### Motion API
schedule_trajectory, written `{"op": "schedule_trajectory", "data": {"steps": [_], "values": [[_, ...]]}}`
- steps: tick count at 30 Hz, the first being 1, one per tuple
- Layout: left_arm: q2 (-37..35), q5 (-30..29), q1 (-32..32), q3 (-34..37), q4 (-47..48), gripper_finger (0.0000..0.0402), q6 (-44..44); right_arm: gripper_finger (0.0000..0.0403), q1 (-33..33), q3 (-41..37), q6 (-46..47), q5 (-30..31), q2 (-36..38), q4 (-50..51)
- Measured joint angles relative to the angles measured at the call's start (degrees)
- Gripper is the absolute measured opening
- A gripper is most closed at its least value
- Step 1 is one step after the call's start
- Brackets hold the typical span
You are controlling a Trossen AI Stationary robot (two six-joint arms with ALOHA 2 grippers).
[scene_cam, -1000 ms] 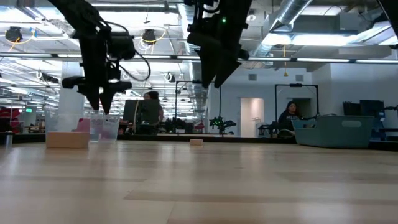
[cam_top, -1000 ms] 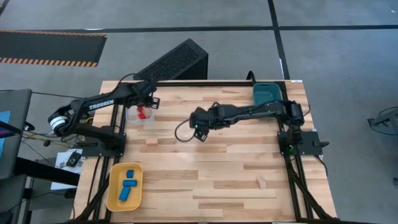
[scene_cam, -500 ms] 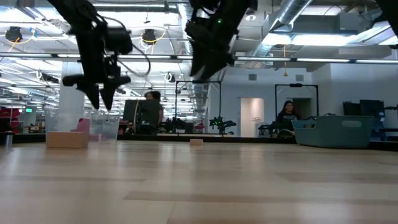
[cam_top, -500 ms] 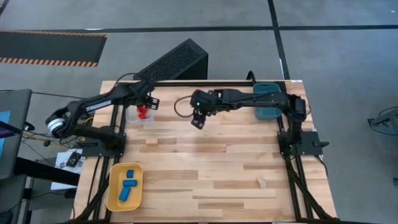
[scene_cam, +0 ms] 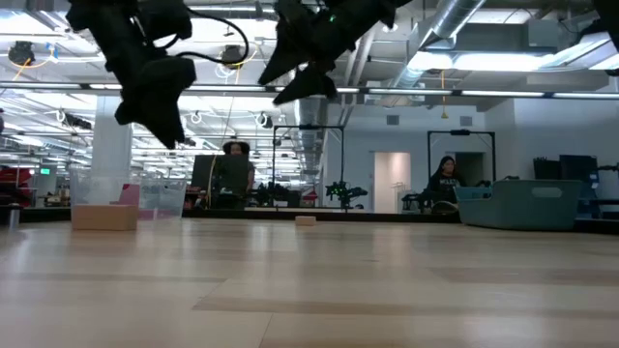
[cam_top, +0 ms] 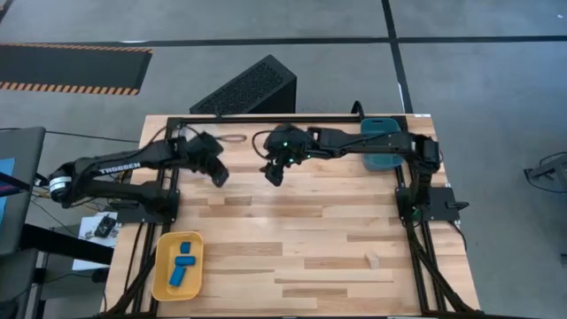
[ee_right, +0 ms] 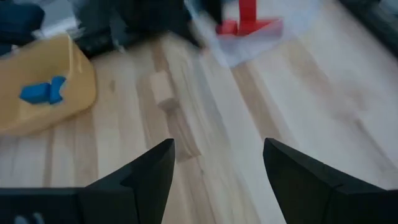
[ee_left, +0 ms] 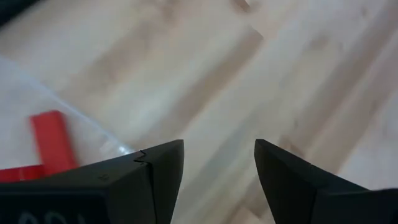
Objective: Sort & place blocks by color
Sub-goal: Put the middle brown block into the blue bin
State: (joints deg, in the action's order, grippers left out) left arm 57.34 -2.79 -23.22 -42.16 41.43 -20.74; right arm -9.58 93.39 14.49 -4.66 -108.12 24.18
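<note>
We see left gripper [cam_top: 218,176] moved off clear tray [ee_right: 261,31], fingers apart, empty. Red blocks [ee_right: 247,18] now inside tray. Right gripper [cam_top: 274,174] nearby, wide open, empty. Blue blocks [cam_top: 183,262] in yellow tray [cam_top: 162,275]. Pale block [cam_top: 217,201] left on table [cam_top: 310,248], probably next.

pale wood table, plastic trays, dark matt arms

the table [cam_top: 301,239] is light butcher-block wood, smooth with a soft sheen, its planks varying in tone. the yellow tray [cam_top: 163,274] looks like smooth plastic; the clear tray [ee_left: 25,106] is see-through and glossy. red blocks [ee_right: 247,18] and blue blocks [cam_top: 183,262] have a flat painted look; the bare block [ee_right: 163,88] is unpainted wood. the left claw [ee_left: 217,180] and right claw [ee_right: 217,180] are matt black.
</note>
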Motion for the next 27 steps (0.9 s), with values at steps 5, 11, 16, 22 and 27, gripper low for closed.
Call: {"op": "schedule_trajectory", "data": {"steps": [5,11,16,22,27], "values": [[0.0,0.0,6.8,3.3,-0.5,0.0183,-2.3,0.027,0.3,-1.4,-1.3,3.9,4.7,3.1],[0.2,-0.7,13.7,4.4,-2.8,0.0183,-1.8,0.027,0.5,-16.7,1.6,6.3,13.6,-3.0],[2.2,-1.1,17.8,7.9,-7.8,0.0183,4.0,0.027,0.6,-28.8,9.8,6.3,19.1,-12.5],[6.5,-1.2,19.4,11.5,-8.9,0.0183,5.1,0.027,4.4,-31.2,12.3,6.4,20.9,-15.7],[9.6,-2.1,19.4,12.4,-9.4,0.0183,4.7,0.027,7.1,-31.3,12.0,9.0,20.7,-18.6]]}}
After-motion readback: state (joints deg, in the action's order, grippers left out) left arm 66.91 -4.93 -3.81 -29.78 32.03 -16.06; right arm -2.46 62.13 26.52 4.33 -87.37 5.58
